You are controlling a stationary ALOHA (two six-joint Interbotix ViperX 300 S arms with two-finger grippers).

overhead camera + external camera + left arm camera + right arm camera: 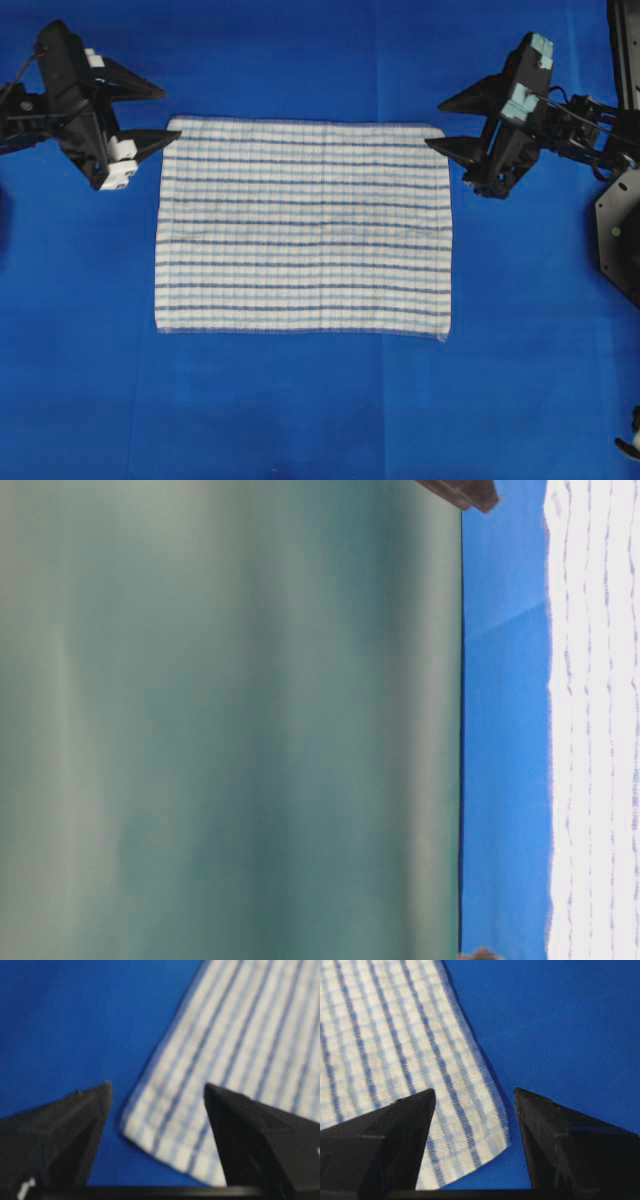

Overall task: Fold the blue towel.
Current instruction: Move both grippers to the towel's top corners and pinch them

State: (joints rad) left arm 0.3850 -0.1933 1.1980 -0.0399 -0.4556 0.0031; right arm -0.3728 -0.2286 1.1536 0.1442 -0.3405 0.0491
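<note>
Blue-striped white towel (304,227) lies flat on blue sheet (300,420).

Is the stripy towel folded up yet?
No, the blue-striped white towel lies spread flat: one layer, all four corners showing, no crease.

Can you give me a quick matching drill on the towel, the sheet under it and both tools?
Things:
1. blue-striped white towel
2. blue sheet
3. left tool
4. right tool

States or places:
A. open, by the towel's top right corner in the overhead view
B. plain solid blue, covering the surface
C. lying flat and unfolded
D. open, by the towel's top left corner in the overhead view

Pairs: 1-C, 2-B, 3-D, 4-A
</note>
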